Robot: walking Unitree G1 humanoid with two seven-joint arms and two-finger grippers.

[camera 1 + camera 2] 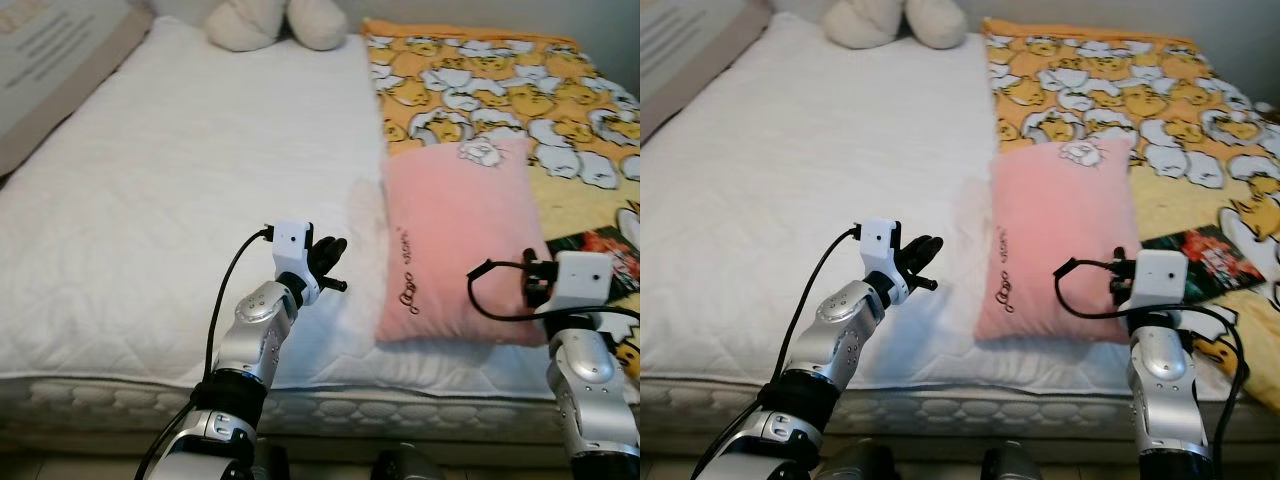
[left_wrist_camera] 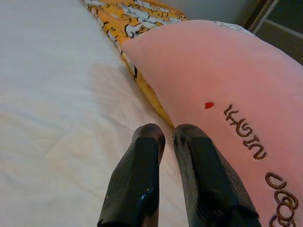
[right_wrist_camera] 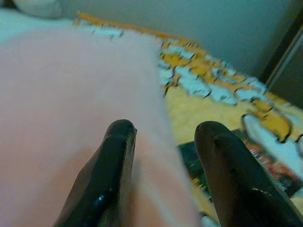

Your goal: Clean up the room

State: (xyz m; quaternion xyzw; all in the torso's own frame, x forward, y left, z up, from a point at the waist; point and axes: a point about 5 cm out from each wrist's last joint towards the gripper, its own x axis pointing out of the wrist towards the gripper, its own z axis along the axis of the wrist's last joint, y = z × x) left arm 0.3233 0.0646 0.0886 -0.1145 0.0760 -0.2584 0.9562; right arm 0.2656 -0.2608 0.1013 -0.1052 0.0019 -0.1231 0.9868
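A pink pillow [image 1: 460,240] with dark lettering lies on the bed, half on the white mattress [image 1: 170,190] and half on a yellow duck-print blanket [image 1: 510,85]. My left gripper [image 1: 330,262] hovers over the mattress just left of the pillow, its fingers [image 2: 142,175] shut with nothing between them. My right gripper [image 3: 163,130] sits at the pillow's near right corner, open, with the pillow's right edge [image 3: 66,94] under its fingers [image 3: 116,142].
A cream plush toy [image 1: 275,22] sits at the bed's far end. A large pillow [image 1: 50,60] lies at the far left. A dark printed item [image 1: 600,245] rests on the blanket right of the pink pillow. The mattress edge [image 1: 300,405] runs across the front.
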